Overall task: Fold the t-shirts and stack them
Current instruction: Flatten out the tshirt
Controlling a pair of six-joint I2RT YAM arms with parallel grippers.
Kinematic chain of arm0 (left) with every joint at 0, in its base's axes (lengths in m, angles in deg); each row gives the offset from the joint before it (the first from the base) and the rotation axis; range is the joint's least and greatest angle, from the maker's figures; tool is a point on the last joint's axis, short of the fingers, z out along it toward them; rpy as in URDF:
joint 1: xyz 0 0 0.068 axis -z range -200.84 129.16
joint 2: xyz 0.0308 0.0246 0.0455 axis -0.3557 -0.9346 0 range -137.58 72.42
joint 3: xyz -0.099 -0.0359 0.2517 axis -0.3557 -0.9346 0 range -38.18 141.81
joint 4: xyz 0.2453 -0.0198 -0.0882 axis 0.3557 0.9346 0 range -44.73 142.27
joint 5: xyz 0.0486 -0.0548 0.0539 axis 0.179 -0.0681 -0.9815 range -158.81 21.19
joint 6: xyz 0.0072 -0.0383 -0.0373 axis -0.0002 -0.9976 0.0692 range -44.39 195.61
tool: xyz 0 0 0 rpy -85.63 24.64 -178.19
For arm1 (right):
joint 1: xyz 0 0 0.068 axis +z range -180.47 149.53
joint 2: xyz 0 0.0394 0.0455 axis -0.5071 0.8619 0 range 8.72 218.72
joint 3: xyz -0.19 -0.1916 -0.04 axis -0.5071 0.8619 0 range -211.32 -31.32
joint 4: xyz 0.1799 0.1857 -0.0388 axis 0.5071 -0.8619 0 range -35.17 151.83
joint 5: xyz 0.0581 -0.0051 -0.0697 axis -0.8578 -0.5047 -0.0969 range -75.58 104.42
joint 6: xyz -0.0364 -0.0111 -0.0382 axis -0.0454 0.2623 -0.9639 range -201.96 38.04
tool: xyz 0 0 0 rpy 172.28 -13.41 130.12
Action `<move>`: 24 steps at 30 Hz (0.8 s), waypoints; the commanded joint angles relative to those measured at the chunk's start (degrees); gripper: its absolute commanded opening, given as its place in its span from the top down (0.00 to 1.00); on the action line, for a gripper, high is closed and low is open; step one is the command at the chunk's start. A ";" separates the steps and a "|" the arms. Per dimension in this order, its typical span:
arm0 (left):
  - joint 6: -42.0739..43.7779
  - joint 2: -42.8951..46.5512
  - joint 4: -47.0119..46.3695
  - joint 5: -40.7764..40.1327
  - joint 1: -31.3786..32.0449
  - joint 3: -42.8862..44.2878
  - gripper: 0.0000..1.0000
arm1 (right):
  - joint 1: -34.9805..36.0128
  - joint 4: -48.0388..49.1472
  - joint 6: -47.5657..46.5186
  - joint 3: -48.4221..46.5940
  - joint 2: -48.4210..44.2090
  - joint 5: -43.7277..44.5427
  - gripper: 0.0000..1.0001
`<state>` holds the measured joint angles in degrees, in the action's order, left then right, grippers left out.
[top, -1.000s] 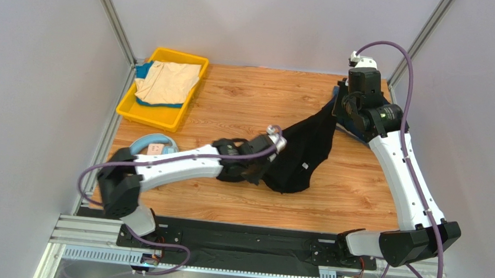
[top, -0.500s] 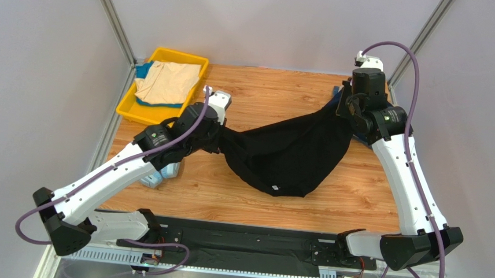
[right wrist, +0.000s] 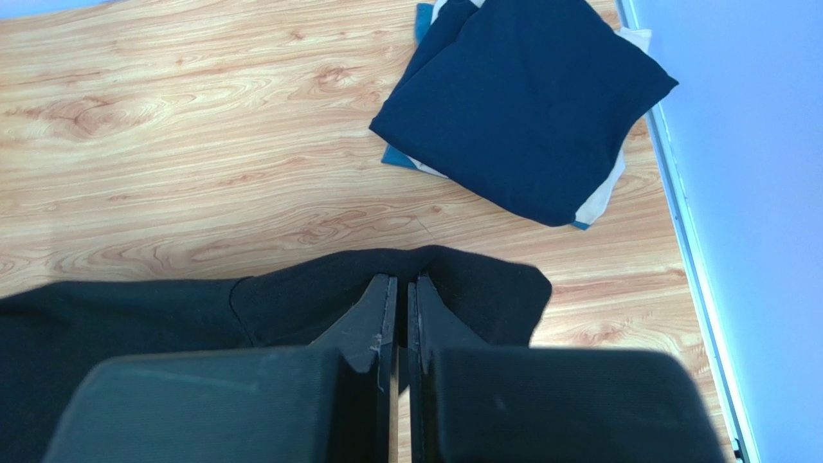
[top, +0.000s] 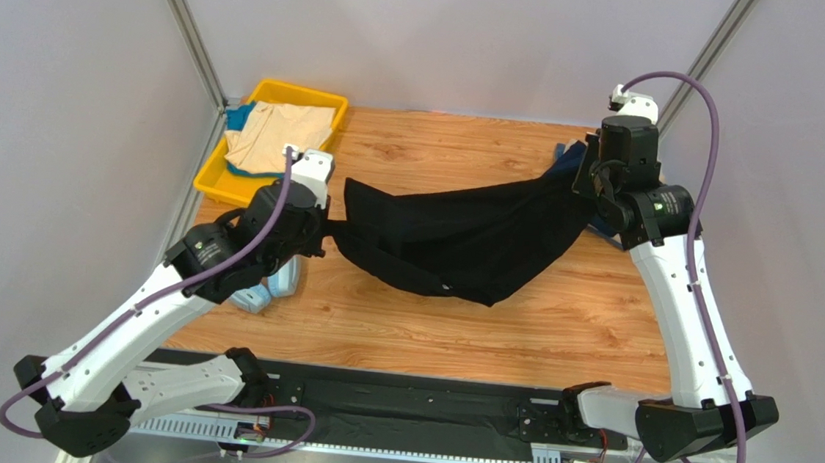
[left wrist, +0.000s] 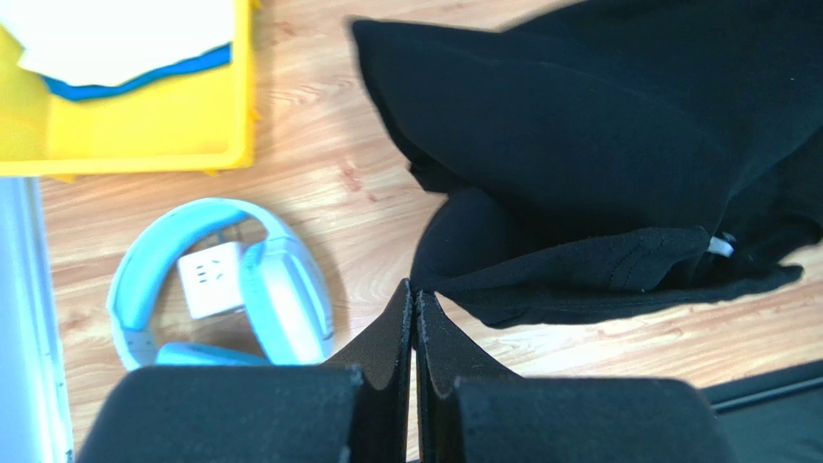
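My left gripper (left wrist: 413, 289) is pinched flat, fingers pressed together on a thin edge of the black shirt (top: 460, 241). The right gripper (right wrist: 399, 282) is likewise clamped, with a soft rolled hem of that shirt humped over its tips. The shirt hangs between the two pairs of jaws as a matte, limp sling. Its middle sags in loose folds onto the wood-grain table (top: 399, 319), and a small white tag shows at one seam. Ahead and to the right of the left jaws the cloth bunches in thick, dull layers. Just to their left lie the headphones (left wrist: 222, 285), smooth pale-blue plastic curved in a ring around a white square plug (left wrist: 211, 280). Beyond those sits a glossy yellow tray (left wrist: 145, 135), shallow and rectangular. It holds a crumpled beige shirt (top: 281, 133) lying on a blue shirt (top: 240, 116) that peeks out at the edges. Ahead and to the right of the right jaws a navy shirt (right wrist: 526, 106), folded into a neat square, tops a small stack with cream and teal edges showing beneath.
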<state>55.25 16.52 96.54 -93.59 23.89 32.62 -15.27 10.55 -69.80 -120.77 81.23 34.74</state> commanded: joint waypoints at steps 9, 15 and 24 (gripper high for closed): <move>-4.23 6.42 8.05 -0.55 -0.87 1.27 1.00 | -1.31 -0.22 1.02 -1.78 -1.93 5.26 1.00; -6.53 2.55 9.21 12.18 -0.87 0.30 1.00 | -1.40 -0.39 0.93 -1.43 -1.76 5.26 1.00; -10.49 -4.48 5.96 30.92 -0.35 -9.35 1.00 | -1.75 -0.13 0.84 -0.82 -1.14 5.26 1.00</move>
<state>47.73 14.51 104.04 -72.58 23.30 27.24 -16.47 8.47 -69.34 -120.77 81.03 38.17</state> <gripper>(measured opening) 0.006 0.014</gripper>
